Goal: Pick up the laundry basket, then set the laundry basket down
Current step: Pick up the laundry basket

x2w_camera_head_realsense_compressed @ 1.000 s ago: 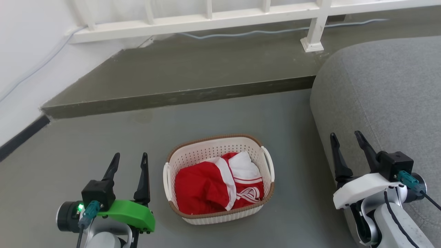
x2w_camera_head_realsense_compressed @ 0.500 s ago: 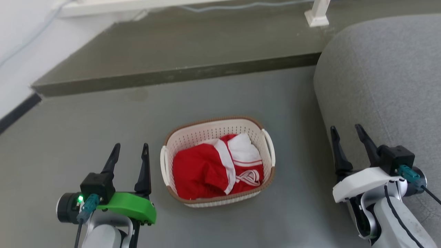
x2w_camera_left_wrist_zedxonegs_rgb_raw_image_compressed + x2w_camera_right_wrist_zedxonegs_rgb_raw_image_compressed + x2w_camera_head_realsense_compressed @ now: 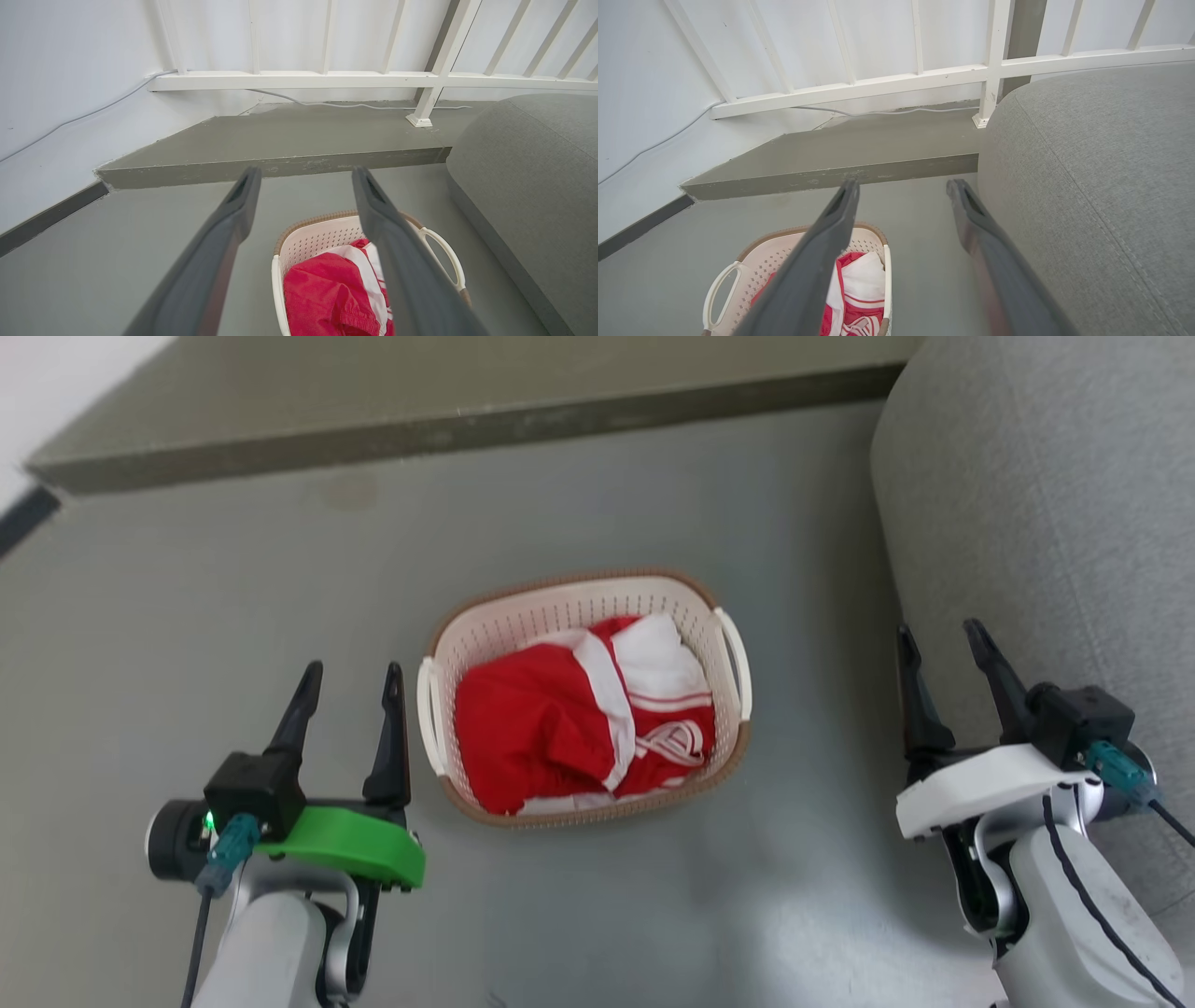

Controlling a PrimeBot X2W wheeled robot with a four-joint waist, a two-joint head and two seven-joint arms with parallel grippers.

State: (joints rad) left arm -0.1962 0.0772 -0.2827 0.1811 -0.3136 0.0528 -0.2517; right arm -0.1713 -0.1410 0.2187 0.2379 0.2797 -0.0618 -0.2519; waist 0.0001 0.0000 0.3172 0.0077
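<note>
1. The basket (image 3: 551, 616) is cream-white plastic and rounded-rectangular. Its walls are full of small holes, a brown woven-look band runs round the rim, and each short side has a white loop handle (image 3: 428, 709).
2. It sits flat on the grey floor (image 3: 187, 616), about midway across, short of the step (image 3: 373, 429) that runs along the floor's far edge.
3. Inside it lies a crumpled red garment (image 3: 532, 737) with white panels and stripes, heaped about level with the rim.
4. My left claw (image 3: 353, 670) hangs with its fingers spread and nothing between them, just beside the basket's left handle and apart from it.
5. My right claw (image 3: 936, 629) is likewise spread and empty. It is well apart from the right handle and close against the grey sofa (image 3: 1046, 504) along the floor's right edge.
6. Past the step, the left wrist view shows a white railing (image 3: 299, 80) before a white wall (image 3: 70, 56), with a pale cable (image 3: 355, 105) trailing along its foot.
7. A white looped mark (image 3: 674, 742) shows on the red cloth, but I cannot make it out as letters.
</note>
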